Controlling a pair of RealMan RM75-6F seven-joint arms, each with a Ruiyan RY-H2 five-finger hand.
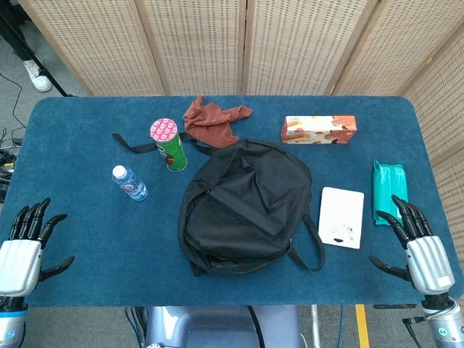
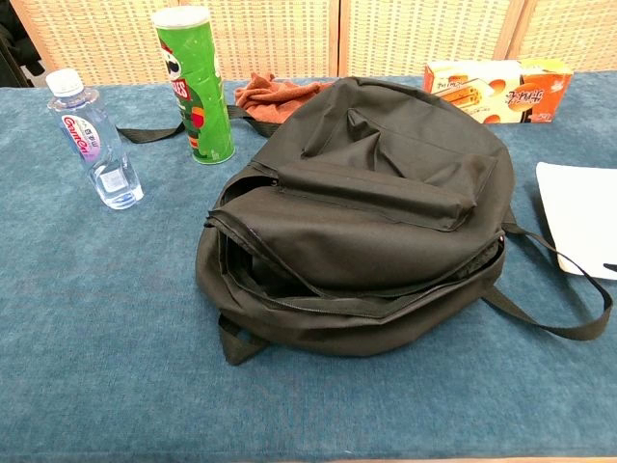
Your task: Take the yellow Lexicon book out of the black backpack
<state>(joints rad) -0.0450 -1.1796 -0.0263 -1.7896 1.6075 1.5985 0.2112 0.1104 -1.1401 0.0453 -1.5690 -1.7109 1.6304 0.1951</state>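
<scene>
— Left hand (image 1: 25,250) sits at the near table edge, well left of the black backpack (image 1: 246,206), fingers spread, holding nothing. Right hand (image 1: 420,250)?

— Same posture, well right of the backpack, fingers apart and empty. Neither touches anything. Both show in the head view only.

— Where's the yellow Lexicon book?

— Not visible. In the chest view the backpack's main zip gapes along the near left side, and the opening (image 2: 253,268) is dark inside. No yellow shows. My guess is the book lies in there, but the frames don't prove it.

— So nothing started?

— I'd judge the task at its very beginning: 2 hands parked, bag untouched.

— Risks?

— Several. The bag is soft and lies flat; a hand pushing into the slot could shove the whole backpack away instead of entering, unless the other hand pins it. The flap sags over the opening, so fingers may snag the fabric or zip. The loose strap (image 2: 569,309) on the right of the backpack could catch the right hand on approach.

— Neighbours?

— Green chip can (image 1: 168,145) stands just behind-left of the backpack, water bottle (image 1: 129,183) left of it. A sliding bag could topple either. White pad (image 1: 341,217) lies just right of the backpack, near the strap.
</scene>
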